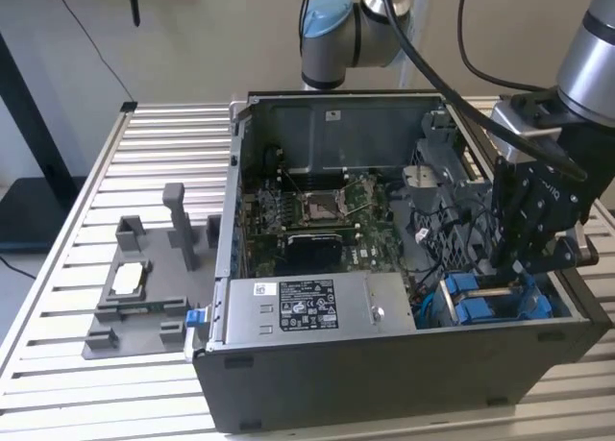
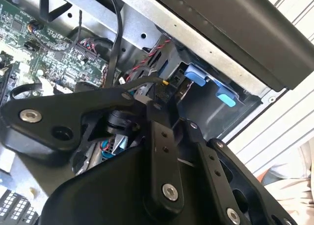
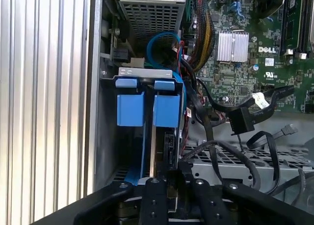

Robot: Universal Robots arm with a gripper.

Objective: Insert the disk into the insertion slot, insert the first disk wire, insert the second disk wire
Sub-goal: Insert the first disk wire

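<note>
The disk (image 3: 159, 146) stands on edge in the insertion slot (image 3: 110, 146), its long axis running straight from the gripper (image 3: 170, 180) toward the blue tabs (image 3: 130, 110). Whether the gripper is clamped or apart, I cannot tell.

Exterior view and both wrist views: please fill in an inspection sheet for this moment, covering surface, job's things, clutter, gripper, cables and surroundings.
Surface: slatted metal table carrying an open computer case.
Job's things: disk, in its blue frame, appears seated in the drive cage, at the case's corner on the exterior view's right.
Clutter: grey fixture beside the case on the exterior view's left, with a small silvery part on it.
Gripper: gripper is low inside the case, right at the cage.
Cables: loose black cables beside the cage; a looped blue cable beyond it.
Surroundings: pale wall.
</note>
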